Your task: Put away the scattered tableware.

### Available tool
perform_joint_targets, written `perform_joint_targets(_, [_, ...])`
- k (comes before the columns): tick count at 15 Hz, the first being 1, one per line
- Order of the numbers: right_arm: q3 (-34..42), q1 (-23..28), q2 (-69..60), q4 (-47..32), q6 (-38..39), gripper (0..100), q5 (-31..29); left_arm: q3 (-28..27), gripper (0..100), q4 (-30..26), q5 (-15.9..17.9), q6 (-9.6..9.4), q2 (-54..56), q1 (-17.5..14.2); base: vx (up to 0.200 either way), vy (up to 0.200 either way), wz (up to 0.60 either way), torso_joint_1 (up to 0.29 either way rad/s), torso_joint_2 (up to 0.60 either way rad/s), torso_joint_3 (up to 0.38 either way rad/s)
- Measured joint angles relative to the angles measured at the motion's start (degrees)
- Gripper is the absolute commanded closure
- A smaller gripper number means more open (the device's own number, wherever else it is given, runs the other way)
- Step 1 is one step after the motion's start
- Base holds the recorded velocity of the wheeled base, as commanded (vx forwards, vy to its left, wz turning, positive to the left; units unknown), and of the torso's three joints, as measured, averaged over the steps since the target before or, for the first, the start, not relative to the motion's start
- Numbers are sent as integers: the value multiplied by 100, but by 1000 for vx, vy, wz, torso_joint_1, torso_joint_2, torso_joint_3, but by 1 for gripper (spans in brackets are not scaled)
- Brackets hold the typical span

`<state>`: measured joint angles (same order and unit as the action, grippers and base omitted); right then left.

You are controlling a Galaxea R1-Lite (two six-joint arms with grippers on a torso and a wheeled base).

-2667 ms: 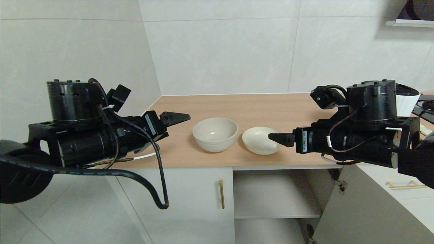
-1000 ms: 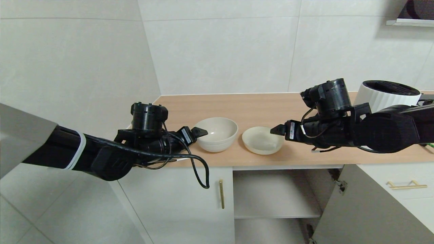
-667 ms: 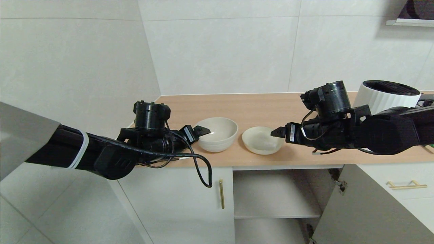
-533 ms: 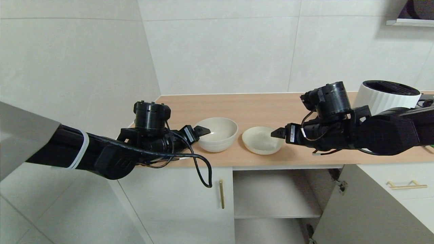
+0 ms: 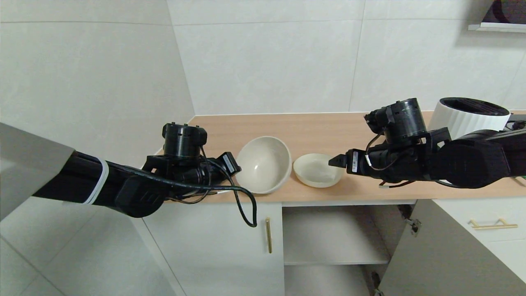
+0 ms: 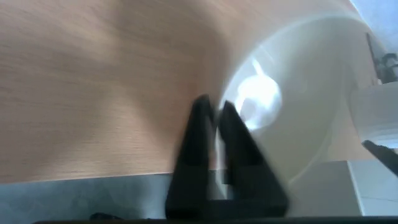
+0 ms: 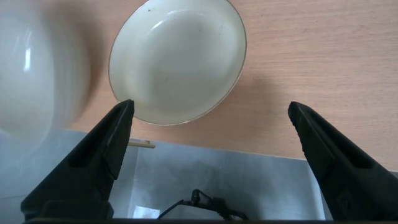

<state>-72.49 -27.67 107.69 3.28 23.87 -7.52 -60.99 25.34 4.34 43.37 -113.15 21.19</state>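
Two cream bowls are on the wooden counter. The large bowl is tipped up on its side near the front edge, its opening facing the head camera. My left gripper is shut on its left rim; in the left wrist view the fingers pinch the rim of the large bowl. The small shallow bowl lies flat to its right. My right gripper hovers at that bowl's right rim, open. In the right wrist view the gripper spreads wide just short of the small bowl, with the large bowl beyond.
A white ribbed container stands at the counter's right end behind my right arm. Below the counter a cabinet is open, showing a bare shelf; its door swings out to the right. Tiled walls close the left and back.
The large bowl has gone from flat on the counter to tipped up on its side in my left gripper. My right gripper has stayed at the small bowl's rim.
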Motion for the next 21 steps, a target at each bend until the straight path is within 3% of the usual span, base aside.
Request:
perform_joint_targets(4, [-61, 0, 9, 2, -6, 0, -88, -1, 100, 5, -13, 0, 22, 0, 0, 0, 0, 0, 0, 0])
perform_joint_targets(11, [-491, -143, 601, -5, -22, 0, -1330, 7, 100, -6, -11, 1, 74, 0, 0, 0, 0, 0, 0, 0])
perform_joint_targets(21, [-664, -156, 1117, -5, -23, 0, -1420, 9, 100, -6, -11, 1, 76, 0, 0, 0, 0, 0, 0, 0])
